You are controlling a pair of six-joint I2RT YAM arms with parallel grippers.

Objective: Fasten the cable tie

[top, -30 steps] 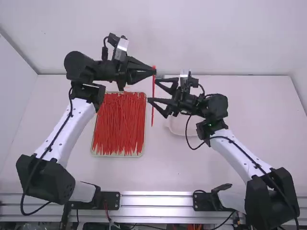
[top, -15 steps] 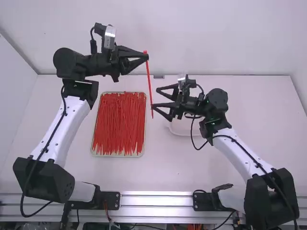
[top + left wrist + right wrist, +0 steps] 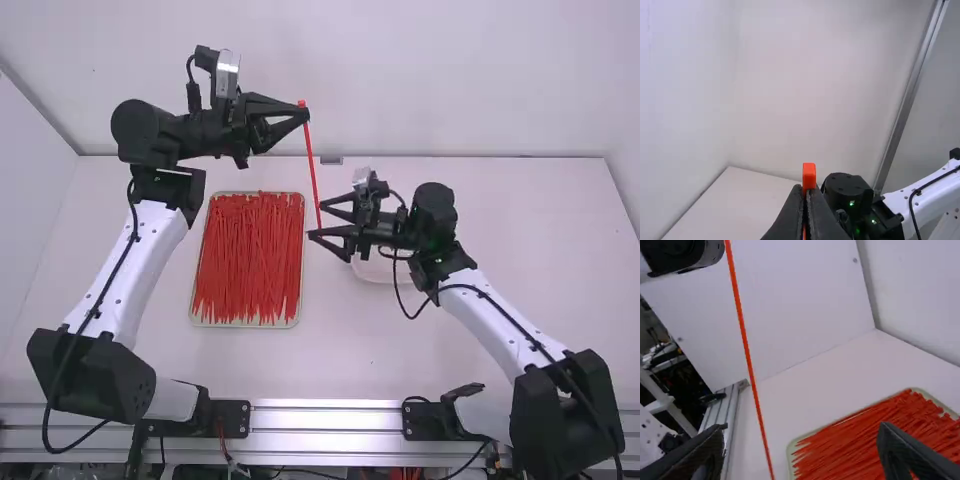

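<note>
A single red cable tie (image 3: 312,165) hangs straight down in the air, its square head (image 3: 809,174) pinched at the top by my left gripper (image 3: 299,108), which is shut on it. The strap (image 3: 744,350) runs down in front of my right gripper (image 3: 318,222), whose fingers stand wide open on either side of the tie's lower end without touching it. The left arm is raised high above the tray's far right corner. The right arm points left, toward the hanging tie.
A flat tray (image 3: 197,318) with many loose red cable ties (image 3: 250,257) lies left of centre. A clear plastic container (image 3: 378,270) stands under the right wrist. Bare white table lies to the right and in front.
My left gripper lifted the tie higher and a little left. The right gripper came down, so its open fingers now bracket the tie's lower end.
</note>
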